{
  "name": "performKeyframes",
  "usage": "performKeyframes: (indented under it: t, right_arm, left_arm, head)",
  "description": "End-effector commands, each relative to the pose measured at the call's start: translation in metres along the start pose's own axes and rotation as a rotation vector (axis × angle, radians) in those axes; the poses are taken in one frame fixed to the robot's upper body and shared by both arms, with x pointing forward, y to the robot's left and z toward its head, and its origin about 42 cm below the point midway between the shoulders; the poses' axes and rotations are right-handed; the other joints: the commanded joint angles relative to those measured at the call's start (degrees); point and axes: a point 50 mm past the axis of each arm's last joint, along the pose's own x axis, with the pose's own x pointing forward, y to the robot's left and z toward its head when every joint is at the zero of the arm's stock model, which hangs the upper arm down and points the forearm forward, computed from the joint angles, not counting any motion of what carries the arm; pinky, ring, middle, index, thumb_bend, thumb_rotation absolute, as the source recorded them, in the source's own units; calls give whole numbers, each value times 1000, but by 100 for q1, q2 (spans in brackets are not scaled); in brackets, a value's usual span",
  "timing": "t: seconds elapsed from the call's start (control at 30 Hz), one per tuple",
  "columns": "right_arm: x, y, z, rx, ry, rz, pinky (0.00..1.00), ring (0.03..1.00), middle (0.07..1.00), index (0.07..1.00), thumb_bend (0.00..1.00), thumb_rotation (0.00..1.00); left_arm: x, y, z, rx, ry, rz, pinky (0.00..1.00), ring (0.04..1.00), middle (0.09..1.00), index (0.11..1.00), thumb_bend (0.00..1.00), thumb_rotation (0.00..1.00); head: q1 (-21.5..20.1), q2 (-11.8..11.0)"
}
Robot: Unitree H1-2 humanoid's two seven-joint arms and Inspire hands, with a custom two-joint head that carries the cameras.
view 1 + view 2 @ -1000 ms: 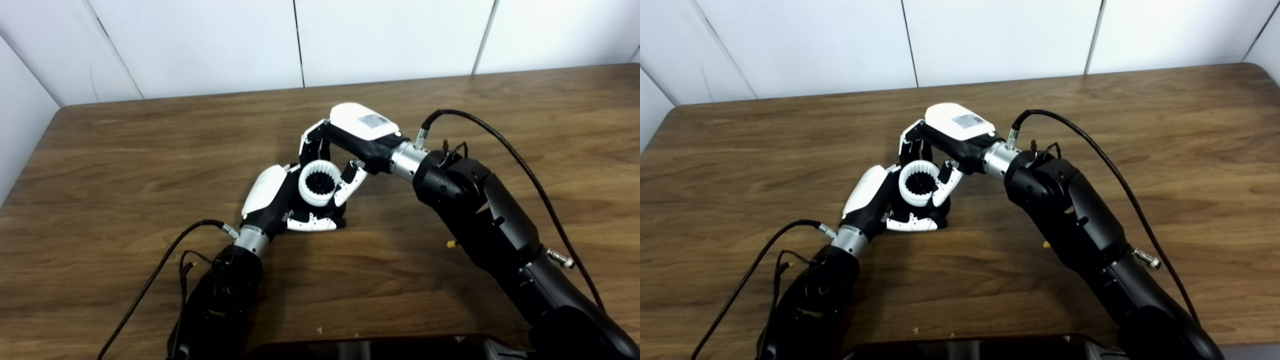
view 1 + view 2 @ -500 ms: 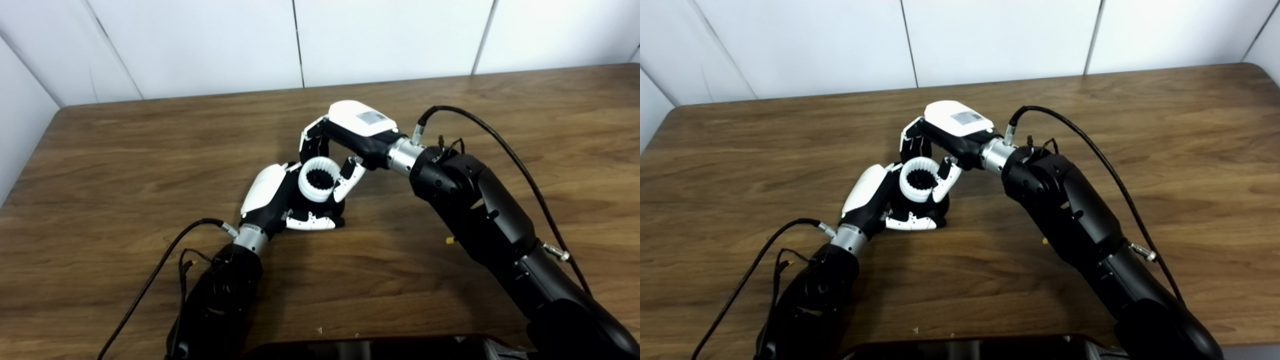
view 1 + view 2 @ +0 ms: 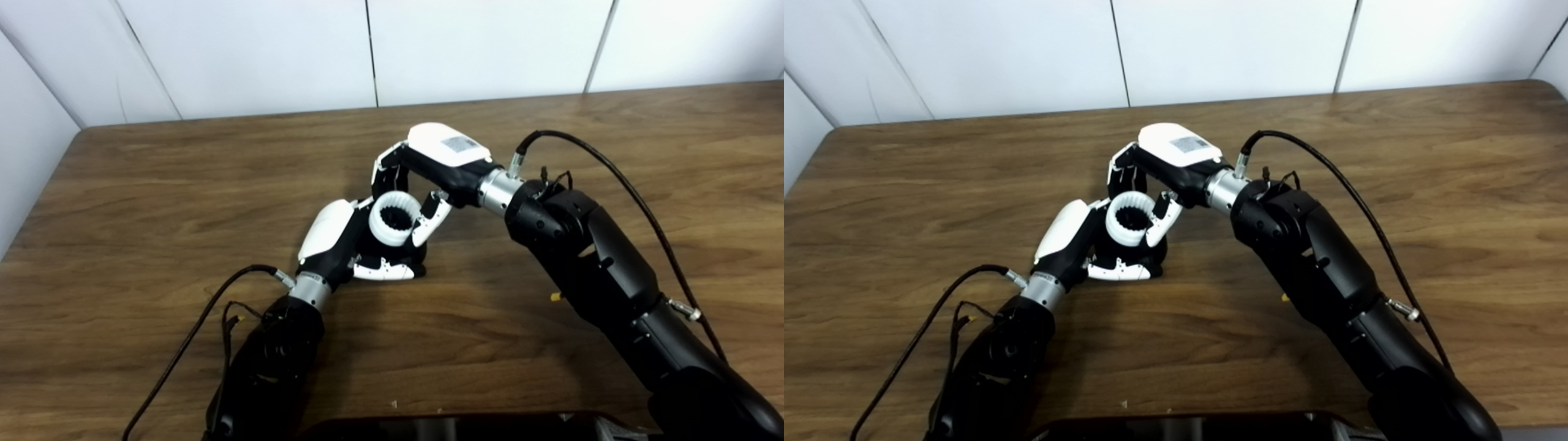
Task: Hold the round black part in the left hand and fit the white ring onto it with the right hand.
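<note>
Wood grain runs across the brown table (image 3: pixel 153 184), its matte top set against a wall (image 3: pixel 245 55) of smooth white panels with thin dark seams. Both arms meet near the middle of it. The left hand (image 3: pixel 343 236), a glossy white shell over black links, lies low with its back turned up and to the left; its fingers (image 3: pixel 383 272) curl around the black part (image 3: pixel 397 219), of which only a dark toothed core shows, deep inside the ring. The ring (image 3: pixel 395 217) is a short, thick white cylinder with ridges round its inner wall and a plain, slightly shiny outer face; it sits over the black part, opening tilted up toward the cameras, just above the table. How far down it is seated cannot be told.

The right hand (image 3: pixel 1164 168) arches over from the right, its smooth white back plate carrying a small grey label. Its fingers (image 3: pixel 1122 174) drop behind the ring while the thumb (image 3: pixel 1164 219) presses the near right side, so the ring is pinched between them.

Both forearms are bulky black casings with bright metal wrist collars. A black cable (image 3: pixel 588 153) loops from the right wrist; another cable (image 3: pixel 196 331) trails off the left one. A dark glossy edge (image 3: pixel 453 425) crosses the bottom of both views.
</note>
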Motion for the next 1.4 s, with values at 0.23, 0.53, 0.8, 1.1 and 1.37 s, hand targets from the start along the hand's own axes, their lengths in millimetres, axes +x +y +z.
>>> performKeyframes:
  t: [0.23,0.53,0.8,1.1,1.37]
  right_arm:
    - [5,-11,11,-42,-49,6,794,522,469,516,527,1]
    - [4,-14,12,-149,-15,104,914,716,715,642,773,252]
    - [2,-17,12,-160,3,145,886,817,835,757,949,352]
    - [2,-17,12,-163,3,147,901,802,826,752,940,345]
    - [2,-18,11,-168,4,144,910,818,835,780,945,362]
  left_arm:
    - [6,15,-3,-8,23,38,922,809,791,835,992,361]
    - [3,12,-6,-56,51,37,971,829,793,817,996,321]
    - [3,9,-3,-70,53,30,996,835,791,819,971,306]
    - [3,9,-1,-76,51,21,1000,828,784,818,963,279]
    - [4,9,-1,-74,43,23,1000,823,777,814,973,283]
  head:
    - [18,28]
    - [14,60]
    - [24,74]
    - [26,88]
    - [11,90]
